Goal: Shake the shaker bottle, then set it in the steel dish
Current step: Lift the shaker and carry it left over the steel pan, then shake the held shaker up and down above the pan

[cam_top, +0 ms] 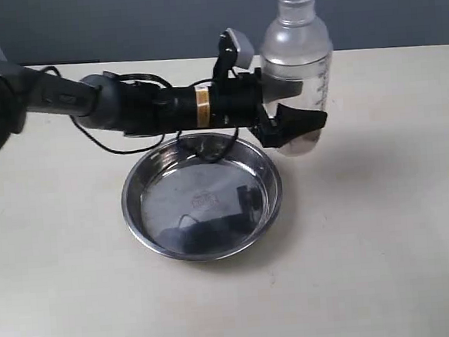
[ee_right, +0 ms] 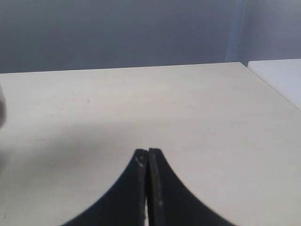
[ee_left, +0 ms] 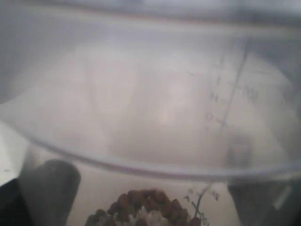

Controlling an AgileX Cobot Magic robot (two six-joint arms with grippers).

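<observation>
The shaker bottle (cam_top: 297,48) is held upright in the air to the right of the steel dish (cam_top: 135,213), its small round cap on top. My left gripper (cam_top: 311,104) reaches across above the dish and is shut on the bottle's lower body, one finger in front and one behind. In the left wrist view the frosted bottle (ee_left: 155,108) fills the picture, with brown granules (ee_left: 146,207) inside and a dark finger on either side. My right gripper (ee_right: 147,151) is shut on nothing above bare table.
The steel dish holds nothing and mirrors the arm above it. The pale table (cam_top: 384,242) runs out on all sides, with a grey wall behind. A table edge (ee_right: 273,87) shows in the right wrist view.
</observation>
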